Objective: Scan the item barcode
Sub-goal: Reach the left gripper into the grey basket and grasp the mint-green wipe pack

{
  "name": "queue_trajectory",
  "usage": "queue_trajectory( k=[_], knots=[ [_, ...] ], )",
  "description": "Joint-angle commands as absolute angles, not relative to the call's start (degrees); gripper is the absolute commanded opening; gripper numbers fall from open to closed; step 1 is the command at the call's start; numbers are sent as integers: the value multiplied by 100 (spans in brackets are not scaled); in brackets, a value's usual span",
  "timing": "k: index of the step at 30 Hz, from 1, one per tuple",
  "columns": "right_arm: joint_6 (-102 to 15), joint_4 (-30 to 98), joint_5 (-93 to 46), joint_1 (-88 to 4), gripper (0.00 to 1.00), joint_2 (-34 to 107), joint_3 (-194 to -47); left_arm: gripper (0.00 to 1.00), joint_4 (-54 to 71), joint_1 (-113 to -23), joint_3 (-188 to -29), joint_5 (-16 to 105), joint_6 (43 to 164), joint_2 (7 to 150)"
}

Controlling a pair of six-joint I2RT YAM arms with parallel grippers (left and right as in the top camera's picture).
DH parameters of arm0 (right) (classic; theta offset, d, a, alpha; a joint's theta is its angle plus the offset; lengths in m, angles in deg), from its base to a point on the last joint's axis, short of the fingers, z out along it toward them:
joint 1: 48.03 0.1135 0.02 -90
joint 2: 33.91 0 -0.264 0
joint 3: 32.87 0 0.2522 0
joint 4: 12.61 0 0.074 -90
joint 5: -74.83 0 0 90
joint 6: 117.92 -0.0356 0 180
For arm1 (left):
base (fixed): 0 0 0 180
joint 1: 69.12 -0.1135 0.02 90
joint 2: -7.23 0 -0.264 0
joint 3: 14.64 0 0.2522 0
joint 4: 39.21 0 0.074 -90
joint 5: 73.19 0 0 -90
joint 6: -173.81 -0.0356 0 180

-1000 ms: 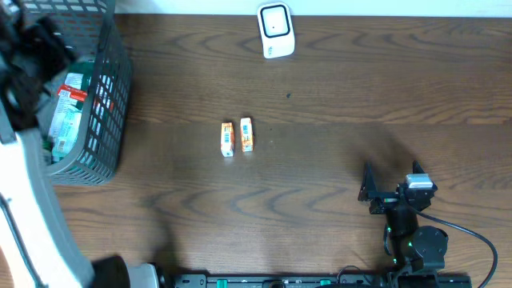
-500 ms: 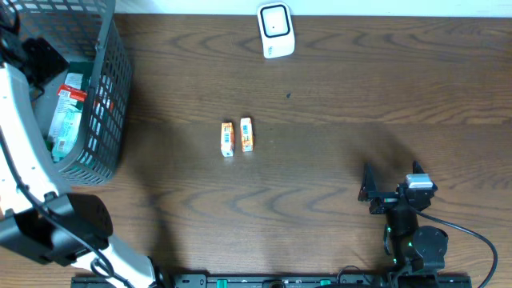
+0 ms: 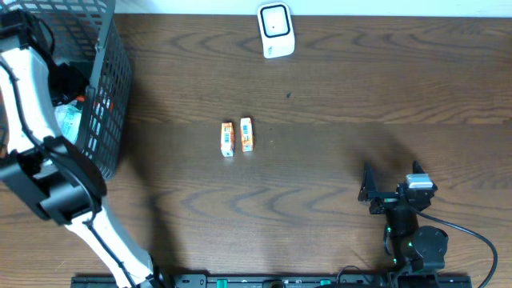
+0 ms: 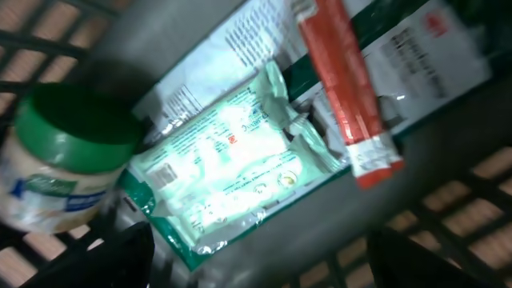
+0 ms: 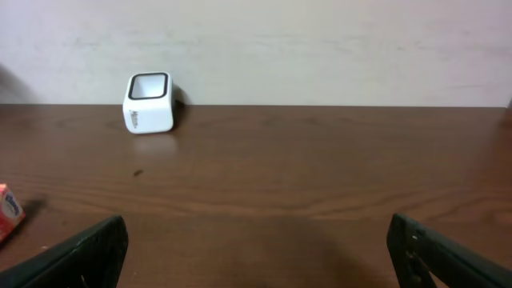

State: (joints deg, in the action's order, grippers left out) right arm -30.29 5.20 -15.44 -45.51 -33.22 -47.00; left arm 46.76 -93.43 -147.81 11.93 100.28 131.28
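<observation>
My left gripper (image 4: 256,260) hangs open inside the grey mesh basket (image 3: 114,112), its dark fingertips (image 4: 120,256) at the bottom corners of the left wrist view. Just ahead of it lies a green and white soft pack (image 4: 232,160), untouched. A jar with a green lid (image 4: 68,160) stands to the left, a red tube (image 4: 344,88) and a printed box (image 4: 416,56) to the right. The white scanner (image 3: 276,30) stands at the table's far edge. My right gripper (image 3: 392,182) rests open at the front right, holding nothing.
Two small orange boxes (image 3: 228,138) (image 3: 246,134) lie side by side mid-table. The right wrist view shows the scanner (image 5: 149,102) far left against a pale wall, with bare wood in front. My left arm (image 3: 32,88) crosses the basket's near side.
My left arm has swung over and down into the basket, its wrist now close above the items. The right arm has not moved.
</observation>
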Motion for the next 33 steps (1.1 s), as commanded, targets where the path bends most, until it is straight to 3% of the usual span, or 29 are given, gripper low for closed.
queue_trajectory(
  k=[1, 16, 27, 33],
  knots=[
    [-3000, 542, -1544, -4571, 99, -3353, -4693, 85, 4741, -9352, -14733, 1119, 10056, 13458],
    [-3000, 542, -1546, -4571, 99, -3353, -4695, 85, 4407, -9359, -14587, 1005, 10054, 14092],
    [-3000, 542, -1546, -4571, 99, -3353, -4695, 85, 3502, -9359, -13831, 968, 10010, 14092],
    [-3000, 542, -1546, -4571, 99, -3353, -4693, 73, 3404, -9359, -13767, 968, 10010, 14059]
  ],
)
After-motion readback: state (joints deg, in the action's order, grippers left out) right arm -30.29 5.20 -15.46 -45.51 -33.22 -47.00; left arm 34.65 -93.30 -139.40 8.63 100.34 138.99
